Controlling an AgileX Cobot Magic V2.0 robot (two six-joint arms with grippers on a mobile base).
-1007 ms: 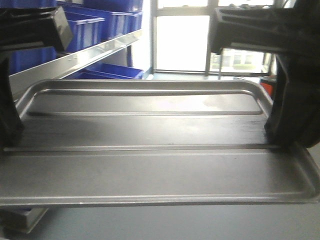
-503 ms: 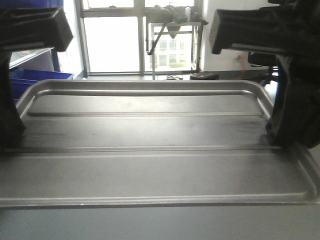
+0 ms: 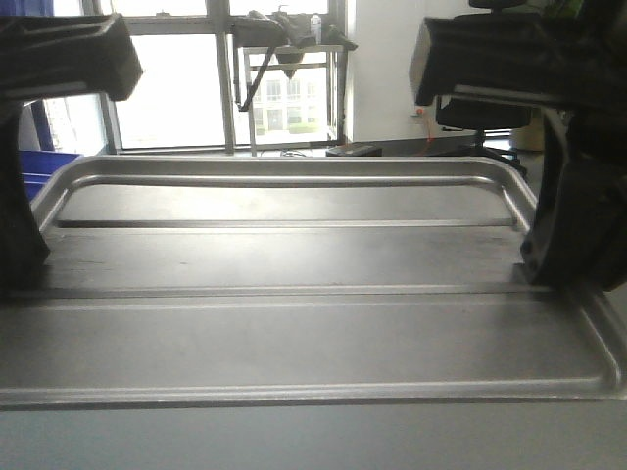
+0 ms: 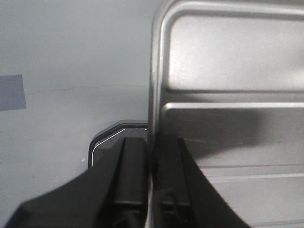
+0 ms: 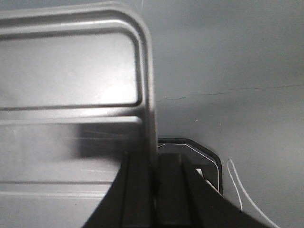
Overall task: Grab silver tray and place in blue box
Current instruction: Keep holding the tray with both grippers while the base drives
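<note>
The silver tray [image 3: 313,343] fills the front view, held level off the floor, with its two long ridges running across. My left gripper [image 3: 18,245] is shut on the tray's left rim, and my right gripper [image 3: 556,259] is shut on its right rim. In the left wrist view the tray's [image 4: 228,57] rim runs between the black fingers [image 4: 134,166] of the left gripper [image 4: 152,156]. In the right wrist view the right gripper [image 5: 156,171] pinches the rim of the tray [image 5: 66,71] the same way. Only a sliver of a blue box [image 3: 34,164] shows at the far left.
Bright windows [image 3: 167,88] stand ahead, with a metal stand [image 3: 289,59] in front of them. A dark chair and low desk [image 3: 470,122] are at the right. Grey floor lies below, with a tape patch [image 4: 12,92], a white cable [image 5: 237,185] and the base's corner [image 5: 211,159].
The background has swept to the left: the shelf of blue bins has left the view and the windows, stand and chair have come in. The tray stays gripped the same way.
</note>
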